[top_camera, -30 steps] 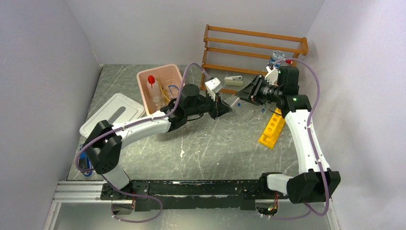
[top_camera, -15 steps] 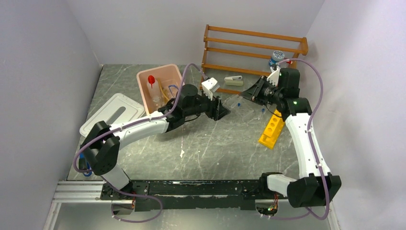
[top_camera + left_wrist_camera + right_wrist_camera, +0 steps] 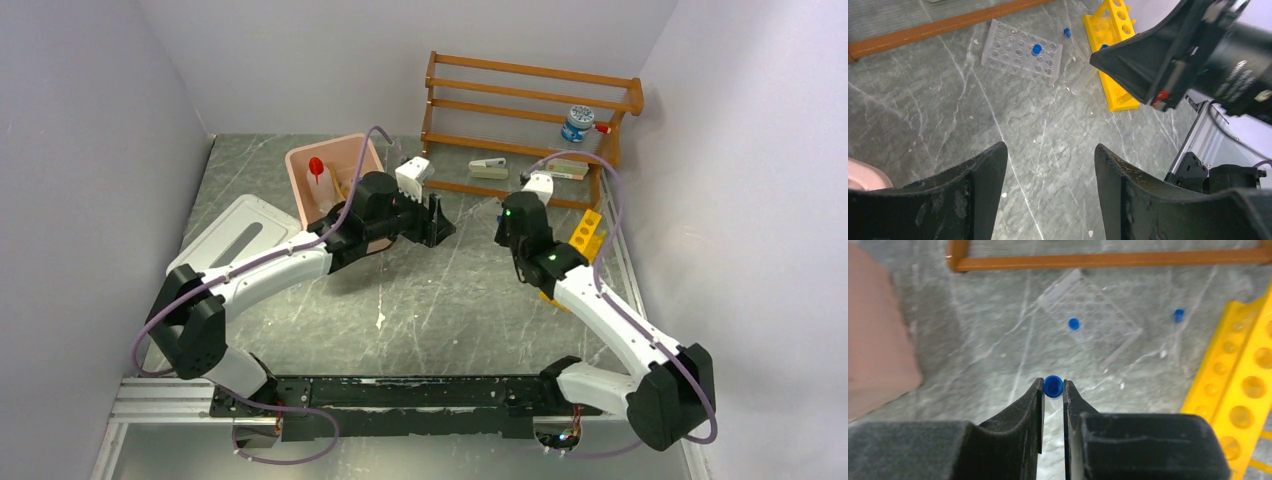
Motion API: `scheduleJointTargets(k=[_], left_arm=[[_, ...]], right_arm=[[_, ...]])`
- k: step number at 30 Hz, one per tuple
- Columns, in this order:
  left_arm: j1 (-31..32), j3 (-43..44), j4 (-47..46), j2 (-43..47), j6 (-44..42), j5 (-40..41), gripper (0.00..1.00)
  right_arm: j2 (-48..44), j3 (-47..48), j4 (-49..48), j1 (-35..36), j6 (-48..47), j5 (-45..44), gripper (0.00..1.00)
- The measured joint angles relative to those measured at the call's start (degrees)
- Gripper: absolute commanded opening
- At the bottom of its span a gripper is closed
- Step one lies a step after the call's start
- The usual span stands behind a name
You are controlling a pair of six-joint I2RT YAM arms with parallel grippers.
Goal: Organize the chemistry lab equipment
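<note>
It's early days, I'd say: bottle (image 3: 318, 182) sits in the bin (image 3: 296, 158) at eleven o'clock, right gripper (image 3: 1053, 390) pinches a capped tube (image 3: 1053, 385), left gripper (image 3: 1048, 175) gapes wide and empty, and a loose tube (image 3: 1178, 316) lies beside the yellow rack (image 3: 1243, 390) at three.

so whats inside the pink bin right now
A red-capped wash bottle is in the pink bin, with amber tubing beside it. The left arm covers the bin's near right corner, so anything there is hidden.
</note>
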State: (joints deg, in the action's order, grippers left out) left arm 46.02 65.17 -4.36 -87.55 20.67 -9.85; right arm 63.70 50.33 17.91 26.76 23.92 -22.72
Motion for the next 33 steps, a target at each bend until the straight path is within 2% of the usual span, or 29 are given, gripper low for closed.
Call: scheduleJointTargets(k=[5, 14, 23, 33], left_arm=[[-1.1, 0.0, 2.8, 1.5, 0.5, -0.1, 0.68], [-4.2, 0.0, 4.9, 3.7, 1.3, -0.8, 0.67], [-4.3, -0.2, 5.6, 3.8, 1.7, -1.6, 0.67], [-4.6, -0.2, 6.1, 3.8, 2.3, -2.0, 0.66]], right_arm=[[2.0, -7.1, -11.0, 3.8, -5.5, -11.0, 0.07], [7.5, -12.3, -26.3, 4.0, -10.3, -18.3, 0.07], [10.5, -16.0, -34.7, 0.3, -10.0, -16.7, 0.07], [15.2, -16.1, -41.1, -4.3, -10.8, -9.8, 0.07]])
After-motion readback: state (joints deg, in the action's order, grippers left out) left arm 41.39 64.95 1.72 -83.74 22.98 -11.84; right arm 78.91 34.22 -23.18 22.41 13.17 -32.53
